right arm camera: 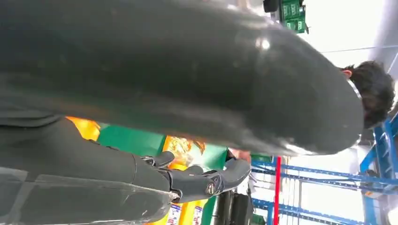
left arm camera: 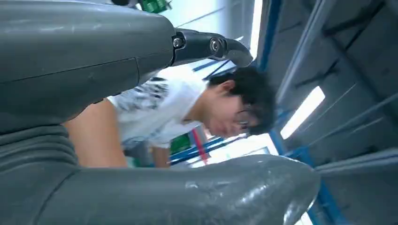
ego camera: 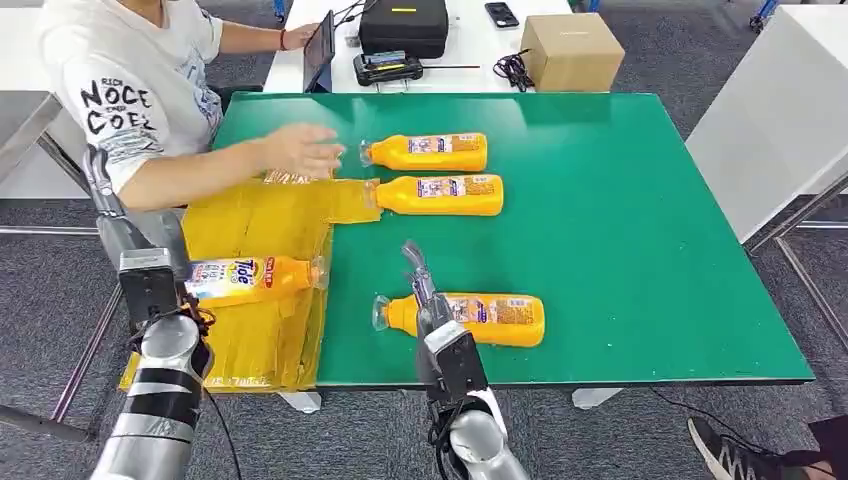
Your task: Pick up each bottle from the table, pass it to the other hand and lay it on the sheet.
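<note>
The right hand (ego camera: 425, 295), fingers apart and holding nothing, hangs over the near bottle (ego camera: 470, 318) lying at six o'clock on the green table (ego camera: 640, 230), and should grip mid-body before lifting; the left hand (ego camera: 120, 215) is also free.

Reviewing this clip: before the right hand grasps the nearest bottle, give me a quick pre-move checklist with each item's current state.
1. Right hand at the nearest bottle: ok, it sits over the neck end.
2. Right hand's hold on that bottle: none yet; the fingers are open in the head view.
3. Left hand free to receive: ok; it holds nothing, beside the bottle on the sheet.
4. Yellow sheet has room: ok.
5. Person's hand out of the way: not ok, it reaches over the sheet's far edge.
6. Two far bottles undisturbed: ok.
</note>
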Robot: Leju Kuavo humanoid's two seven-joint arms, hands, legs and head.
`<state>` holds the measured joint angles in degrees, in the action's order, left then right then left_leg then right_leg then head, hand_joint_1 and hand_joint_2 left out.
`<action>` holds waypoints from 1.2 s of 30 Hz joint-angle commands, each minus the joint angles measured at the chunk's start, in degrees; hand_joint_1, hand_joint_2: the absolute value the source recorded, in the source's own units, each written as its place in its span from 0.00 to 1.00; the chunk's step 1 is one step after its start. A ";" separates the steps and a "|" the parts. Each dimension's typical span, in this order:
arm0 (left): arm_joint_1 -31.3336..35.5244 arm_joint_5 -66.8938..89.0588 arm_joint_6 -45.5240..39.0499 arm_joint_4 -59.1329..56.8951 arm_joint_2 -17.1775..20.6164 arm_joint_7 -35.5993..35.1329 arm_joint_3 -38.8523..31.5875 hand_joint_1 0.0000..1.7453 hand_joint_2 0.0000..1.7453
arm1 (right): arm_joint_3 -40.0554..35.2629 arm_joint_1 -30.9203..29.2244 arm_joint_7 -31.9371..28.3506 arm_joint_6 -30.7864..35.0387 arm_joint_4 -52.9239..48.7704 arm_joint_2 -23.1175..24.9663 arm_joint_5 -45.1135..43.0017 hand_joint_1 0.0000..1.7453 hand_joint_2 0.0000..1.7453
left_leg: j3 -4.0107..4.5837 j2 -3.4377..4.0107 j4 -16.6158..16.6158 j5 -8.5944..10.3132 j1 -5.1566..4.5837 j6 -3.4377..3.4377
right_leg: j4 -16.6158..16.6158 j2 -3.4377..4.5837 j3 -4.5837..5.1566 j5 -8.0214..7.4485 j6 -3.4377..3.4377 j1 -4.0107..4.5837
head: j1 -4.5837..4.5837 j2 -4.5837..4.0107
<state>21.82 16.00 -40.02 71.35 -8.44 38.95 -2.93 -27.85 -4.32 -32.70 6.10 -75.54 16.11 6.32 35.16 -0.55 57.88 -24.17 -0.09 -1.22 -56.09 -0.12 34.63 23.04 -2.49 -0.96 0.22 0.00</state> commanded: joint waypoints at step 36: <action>-12.85 -18.81 25.00 -5.46 -5.60 -5.41 2.60 0.00 1.00 | -6.22 -22.67 22.72 -12.38 20.44 -23.69 24.25 0.00 1.00 | -0.10 0.07 0.00 -0.10 -0.12 -0.03 | 0.09 0.02 -0.11 0.00 0.03 -0.02 | 0.04 0.00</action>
<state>5.24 -3.50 -14.75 71.82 -14.16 32.94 0.35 -25.09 -16.36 -8.55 -1.56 -66.51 -2.67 35.36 35.24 -0.53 57.89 -24.21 -0.26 -1.32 -56.05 -0.12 34.70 23.01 -2.54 -1.03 0.26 0.00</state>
